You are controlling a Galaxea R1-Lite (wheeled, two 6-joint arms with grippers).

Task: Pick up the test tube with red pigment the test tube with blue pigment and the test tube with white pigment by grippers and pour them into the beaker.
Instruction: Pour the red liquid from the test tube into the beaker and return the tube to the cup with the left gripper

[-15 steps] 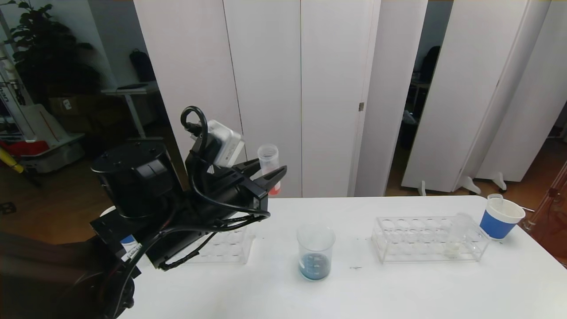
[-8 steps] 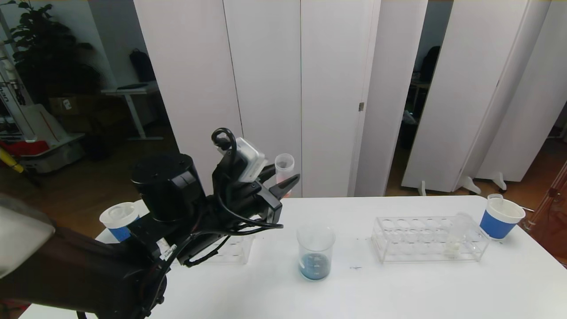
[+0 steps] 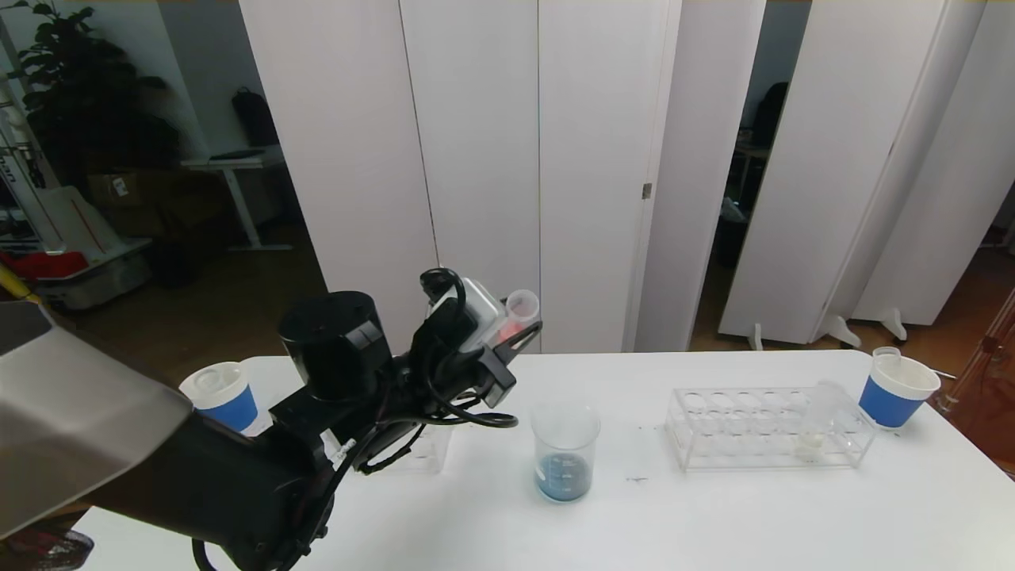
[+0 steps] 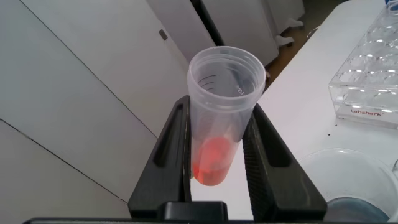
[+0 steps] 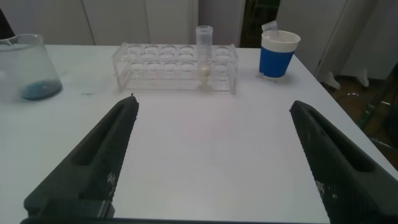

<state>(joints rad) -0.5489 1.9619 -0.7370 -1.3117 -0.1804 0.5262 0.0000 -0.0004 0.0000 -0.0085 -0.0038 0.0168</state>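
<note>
Left arm has swung in toward table centre and dropped lower since a second ago; the tube it carries is now tilted, mouth leaning toward the beaker (image 3: 564, 450) side. Left gripper (image 4: 217, 163) is clamped on the test tube with red pigment (image 4: 221, 112), red at the rounded bottom. From the head view most of that tube is hidden behind the wrist camera housing; only the rim and a bit of red show. Beaker sits on the table (image 3: 714, 515), blue liquid in the bottom, not under the tube yet. Test tube with white pigment (image 5: 204, 51) stands in the right rack (image 5: 177, 67), looks slightly tilted, hard to confirm. Right gripper (image 5: 214, 155) hangs low over the table, fingers spread wide, holding nothing.
</note>
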